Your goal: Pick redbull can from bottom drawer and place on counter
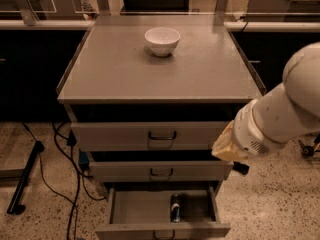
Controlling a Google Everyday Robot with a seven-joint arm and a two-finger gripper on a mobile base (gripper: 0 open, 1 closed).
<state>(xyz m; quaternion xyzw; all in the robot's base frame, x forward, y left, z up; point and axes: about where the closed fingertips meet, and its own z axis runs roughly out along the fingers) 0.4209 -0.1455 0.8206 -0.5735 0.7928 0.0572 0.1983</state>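
The redbull can (175, 207), dark blue and silver, lies on the floor of the open bottom drawer (140, 207), right of its middle. The drawer is pulled out at the foot of the cabinet. The counter (150, 71) is the grey cabinet top above. My white arm comes in from the right, and the gripper (225, 146) at its pale yellow end is in front of the cabinet's right edge. It is level with the gap between the two upper drawer fronts, well above and to the right of the can.
A white bowl (162, 40) stands at the back middle of the counter. Two closed drawer fronts (150, 136) with loop handles are above the open drawer. Black cables (65, 149) and a stand leg (25, 179) lie on the floor at left. A pale ledge (40, 24) runs behind.
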